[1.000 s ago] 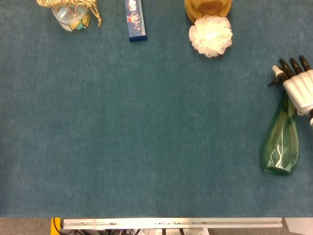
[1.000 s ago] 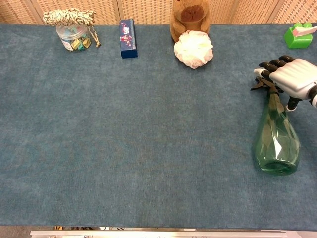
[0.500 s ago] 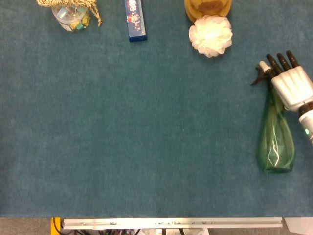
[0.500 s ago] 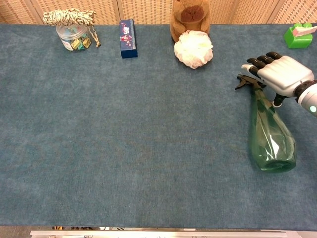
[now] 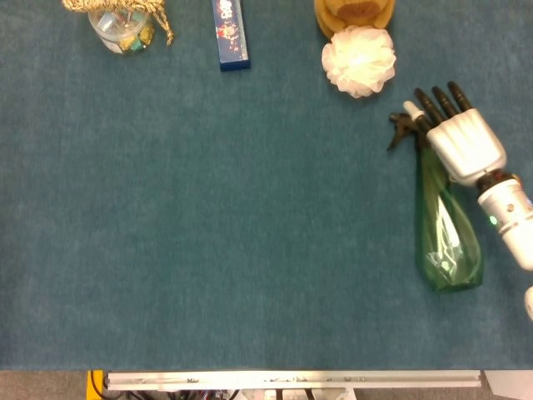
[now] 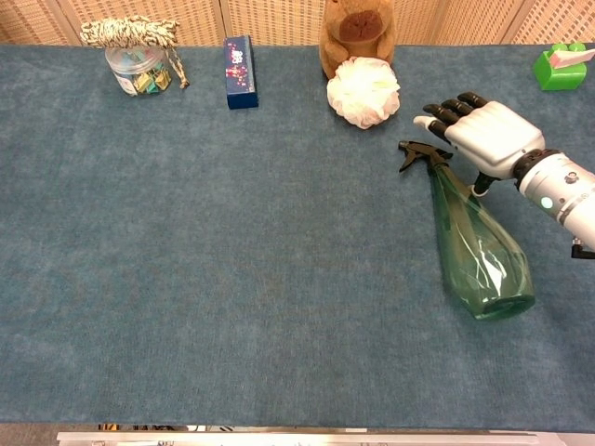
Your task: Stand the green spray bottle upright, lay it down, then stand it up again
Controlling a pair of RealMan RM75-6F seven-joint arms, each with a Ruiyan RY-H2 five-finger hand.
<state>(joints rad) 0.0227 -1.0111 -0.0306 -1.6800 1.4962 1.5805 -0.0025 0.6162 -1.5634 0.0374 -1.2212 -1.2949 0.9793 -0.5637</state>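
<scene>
Your right hand (image 6: 483, 137) lay over the neck of the green spray bottle (image 6: 476, 251), fingers (image 6: 453, 107) stretched forward; whether it gripped the neck, you couldn't tell. The bottle lay on its side on the table's (image 6: 232, 260) right part, nozzle pointing far

A staged robot test bench is suggested by a table covered in blue-green felt (image 6: 232, 279), backed by woven wicker panels (image 6: 270, 19), with unrelated props lined along the far edge: jar (image 6: 135, 70), blue box (image 6: 240, 72), plush toy (image 6: 355, 32).
</scene>
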